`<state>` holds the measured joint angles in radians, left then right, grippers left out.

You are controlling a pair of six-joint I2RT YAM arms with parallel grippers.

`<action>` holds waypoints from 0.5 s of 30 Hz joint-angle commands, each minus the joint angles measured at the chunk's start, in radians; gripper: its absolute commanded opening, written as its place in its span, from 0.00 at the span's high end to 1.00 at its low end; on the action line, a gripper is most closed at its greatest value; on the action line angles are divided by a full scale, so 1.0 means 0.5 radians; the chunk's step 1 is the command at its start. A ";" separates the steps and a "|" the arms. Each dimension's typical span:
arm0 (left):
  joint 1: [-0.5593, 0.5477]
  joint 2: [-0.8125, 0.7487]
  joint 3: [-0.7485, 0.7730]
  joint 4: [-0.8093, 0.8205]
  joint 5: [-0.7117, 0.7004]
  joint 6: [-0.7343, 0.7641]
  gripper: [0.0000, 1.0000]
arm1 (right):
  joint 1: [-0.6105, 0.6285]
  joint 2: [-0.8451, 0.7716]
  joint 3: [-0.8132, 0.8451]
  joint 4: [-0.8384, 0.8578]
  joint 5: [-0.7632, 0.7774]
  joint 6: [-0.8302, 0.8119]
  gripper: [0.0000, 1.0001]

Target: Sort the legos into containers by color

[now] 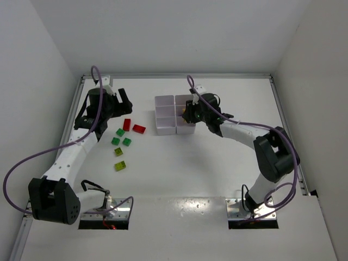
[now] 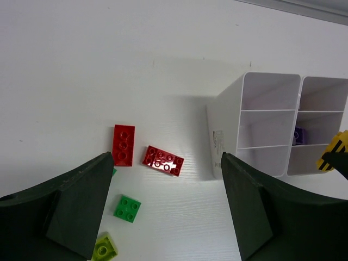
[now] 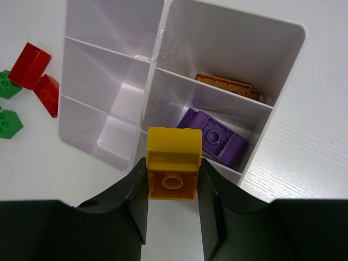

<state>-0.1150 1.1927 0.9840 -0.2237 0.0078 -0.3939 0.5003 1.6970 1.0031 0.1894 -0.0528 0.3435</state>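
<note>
My right gripper (image 3: 173,187) is shut on a yellow brick (image 3: 173,162) and holds it over the near end of the white six-compartment tray (image 3: 109,22). A purple brick (image 3: 215,136) lies in the middle compartment of one column. An orange-brown brick (image 3: 225,85) lies in the far one. In the top view the right gripper (image 1: 187,113) hangs over the tray (image 1: 165,129). My left gripper (image 2: 166,182) is open and empty above two red bricks (image 2: 123,144) (image 2: 163,160). A green brick (image 2: 127,208) and a lime-yellow one (image 2: 104,247) lie nearer.
Left of the tray, the top view shows two red bricks (image 1: 126,124) (image 1: 139,129), three green bricks (image 1: 120,132) (image 1: 115,141) (image 1: 126,142) and two lime-yellow bricks (image 1: 118,151) (image 1: 120,166). White walls close in the table at left, back and right.
</note>
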 commanded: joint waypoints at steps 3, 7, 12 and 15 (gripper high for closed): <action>0.031 -0.066 0.032 0.018 -0.019 0.002 0.14 | 0.015 0.054 -0.030 0.262 0.127 -0.043 1.00; 0.031 -0.048 0.032 0.018 -0.019 0.085 0.14 | 0.015 0.103 -0.030 0.262 0.106 -0.061 1.00; 0.031 -0.029 0.051 -0.025 -0.040 0.143 0.01 | 0.015 0.140 -0.092 0.281 0.045 -0.083 0.93; 0.031 -0.029 0.069 -0.053 -0.040 0.174 0.01 | 0.015 0.140 -0.110 0.281 0.026 -0.083 0.83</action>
<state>-0.1150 1.1927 0.9840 -0.2462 -0.0017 -0.3332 0.5068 1.7485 0.9668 0.2939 -0.0254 0.3134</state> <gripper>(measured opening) 0.991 0.355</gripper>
